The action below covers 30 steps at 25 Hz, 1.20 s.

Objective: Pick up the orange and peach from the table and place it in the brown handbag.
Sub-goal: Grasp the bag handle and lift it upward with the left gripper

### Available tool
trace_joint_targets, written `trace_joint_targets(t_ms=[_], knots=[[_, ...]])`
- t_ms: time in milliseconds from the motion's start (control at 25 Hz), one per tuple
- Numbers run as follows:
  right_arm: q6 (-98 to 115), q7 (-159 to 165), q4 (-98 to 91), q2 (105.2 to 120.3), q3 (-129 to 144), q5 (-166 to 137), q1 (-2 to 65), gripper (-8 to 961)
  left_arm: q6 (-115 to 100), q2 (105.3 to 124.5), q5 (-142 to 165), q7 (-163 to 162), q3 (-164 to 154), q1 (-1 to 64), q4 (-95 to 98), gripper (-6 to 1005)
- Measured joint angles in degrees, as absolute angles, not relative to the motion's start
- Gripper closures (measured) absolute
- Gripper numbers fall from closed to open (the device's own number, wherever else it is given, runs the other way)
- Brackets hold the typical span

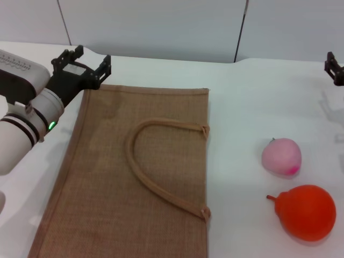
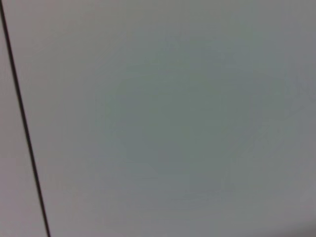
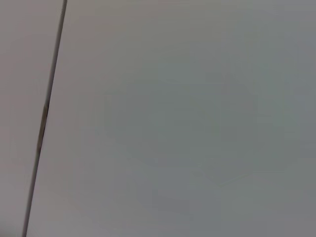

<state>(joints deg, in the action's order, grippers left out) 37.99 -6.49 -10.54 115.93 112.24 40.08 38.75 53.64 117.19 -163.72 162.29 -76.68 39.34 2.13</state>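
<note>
The brown handbag (image 1: 134, 177) lies flat on the white table, its looped handle (image 1: 161, 161) resting on top. The pale pink peach (image 1: 281, 156) sits on the table to the bag's right. The bright orange-red pear (image 1: 307, 212) lies just in front of the peach, near the table's front right. My left gripper (image 1: 86, 59) is open and empty, raised by the bag's far left corner. My right gripper (image 1: 334, 67) shows only partly at the right edge, far behind the fruit. Both wrist views show only a plain grey wall.
A grey panelled wall (image 1: 161, 27) stands behind the table. The bare white tabletop (image 1: 242, 97) lies between the bag and the fruit.
</note>
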Motion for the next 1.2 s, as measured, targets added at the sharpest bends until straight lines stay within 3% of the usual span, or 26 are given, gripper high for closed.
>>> trace_joint_targets(t_ms=[600,1200], knots=[[35.42,-6.46,-10.1,115.93,112.14,40.08,39.39,196,46.66,117.26,-163.38,161.03,-76.73,40.92,2.23,277],[33.91,-6.5,-10.1,115.86,112.15,40.08,38.8,196,58.87,116.7,-153.35,148.72,-76.83,39.09,2.62,278]])
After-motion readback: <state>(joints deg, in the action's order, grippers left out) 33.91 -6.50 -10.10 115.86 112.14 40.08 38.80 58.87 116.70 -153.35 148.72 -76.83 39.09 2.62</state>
